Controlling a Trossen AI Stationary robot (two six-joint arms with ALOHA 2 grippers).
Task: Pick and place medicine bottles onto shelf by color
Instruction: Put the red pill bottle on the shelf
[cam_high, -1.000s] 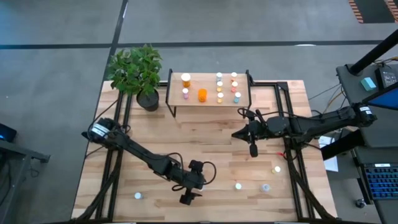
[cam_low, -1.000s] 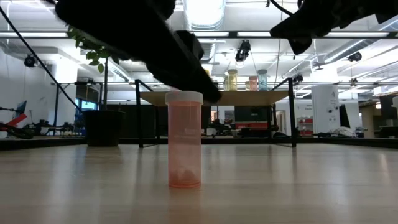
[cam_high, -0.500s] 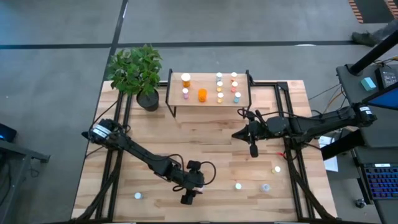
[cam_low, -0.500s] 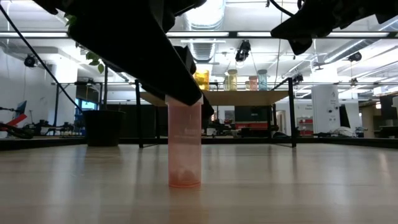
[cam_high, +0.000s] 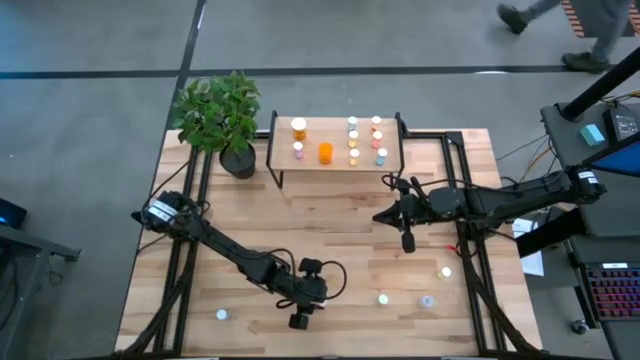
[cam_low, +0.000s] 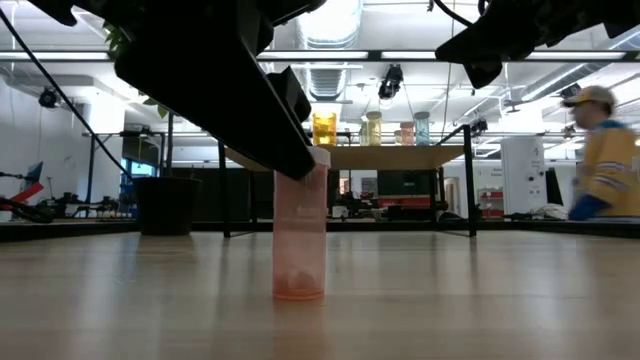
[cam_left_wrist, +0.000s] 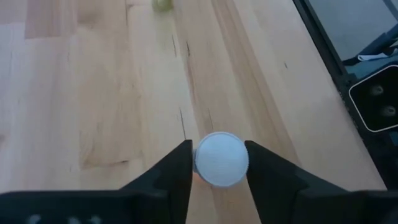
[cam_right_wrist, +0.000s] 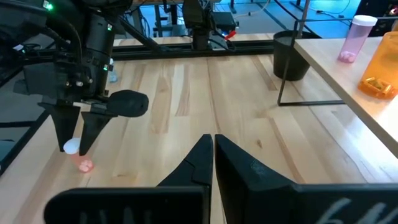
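Along the tabletop's (cam_high: 330, 235) far edge I see the shelf (cam_high: 338, 163) carrying a row of medicine bottles, with a large orange bottle (cam_high: 325, 152) near its middle and a potted plant (cam_high: 220, 118) off its left end. My right arm reaches in from the right edge, and the right gripper (cam_high: 406, 236) hangs above the middle of the tabletop with its jaws pressed together on nothing. My left arm stretches from the left edge toward the near edge, where the left gripper (cam_left_wrist: 219, 163) sits over a pink bottle (cam_low: 299, 235) that stands upright on the wood. In the left wrist view both fingers (cam_left_wrist: 177, 168) flank its white cap (cam_left_wrist: 220, 158), just beside it or touching; I cannot tell whether they grip. Four more small bottles stand toward the near edge: one (cam_high: 221, 314) toward the left corner, three (cam_high: 383, 298) (cam_high: 427, 300) toward the right.
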